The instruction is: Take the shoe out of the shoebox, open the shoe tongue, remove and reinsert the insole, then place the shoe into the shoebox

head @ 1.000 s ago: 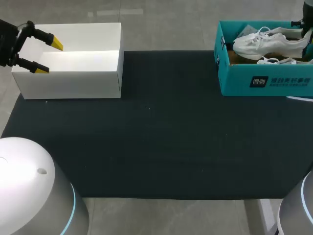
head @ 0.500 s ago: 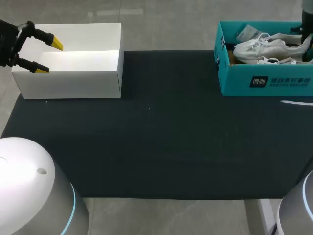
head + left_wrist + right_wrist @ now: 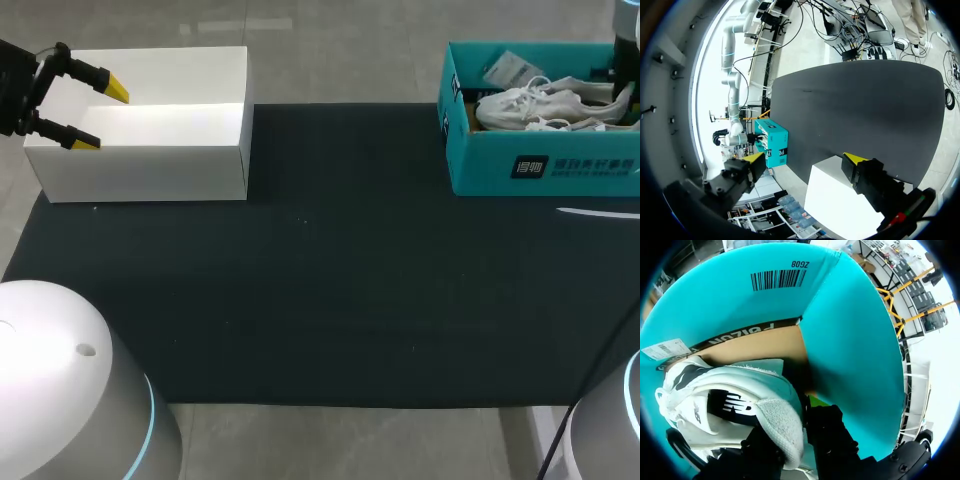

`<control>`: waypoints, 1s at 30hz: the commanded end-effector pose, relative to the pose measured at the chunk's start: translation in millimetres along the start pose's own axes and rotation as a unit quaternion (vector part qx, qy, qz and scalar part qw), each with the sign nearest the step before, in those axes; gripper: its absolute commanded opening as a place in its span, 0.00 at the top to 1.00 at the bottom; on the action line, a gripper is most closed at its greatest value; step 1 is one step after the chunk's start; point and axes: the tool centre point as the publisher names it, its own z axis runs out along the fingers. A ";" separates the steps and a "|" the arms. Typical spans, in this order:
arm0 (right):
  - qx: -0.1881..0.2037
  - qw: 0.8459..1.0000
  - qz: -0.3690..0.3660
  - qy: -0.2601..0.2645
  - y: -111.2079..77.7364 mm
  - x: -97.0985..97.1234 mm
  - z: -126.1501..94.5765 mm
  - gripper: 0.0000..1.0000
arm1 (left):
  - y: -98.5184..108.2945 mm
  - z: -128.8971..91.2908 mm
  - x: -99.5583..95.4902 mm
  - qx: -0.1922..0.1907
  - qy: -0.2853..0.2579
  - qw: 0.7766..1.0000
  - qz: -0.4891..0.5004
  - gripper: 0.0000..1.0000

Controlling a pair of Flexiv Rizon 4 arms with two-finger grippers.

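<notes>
A teal shoebox stands at the table's far right with a white shoe lying inside it. My right arm comes down into the box at the shoe's heel end. In the right wrist view my right gripper is shut on the padded heel collar of the white shoe, low between the teal shoebox walls. My left gripper hangs open and holds nothing, over the left end of a white box; its yellow tips also show in the left wrist view around the left gripper.
A second white shoe lies beside the first in the shoebox, and a paper tag sits at the box's back. A black mat covers the table between the two boxes. The white box lies under my left gripper.
My right arm has lowered the white shoe from above the shoebox rim down into the box. The left arm has not moved.
</notes>
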 end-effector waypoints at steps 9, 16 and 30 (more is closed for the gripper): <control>-0.014 1.000 0.007 0.006 7.6 5.6 -21.1 0.00 | 0.2 -0.3 -0.6 0.000 0.002 1.000 0.000 0.00; -0.028 0.999 -0.009 0.011 -2.4 6.4 -55.6 0.00 | 0.2 -0.3 -0.6 0.000 0.002 1.000 0.000 0.00; -0.057 0.996 -0.006 0.061 -49.1 30.8 -124.2 0.00 | 0.2 -0.3 -0.6 0.000 0.002 1.000 0.000 0.00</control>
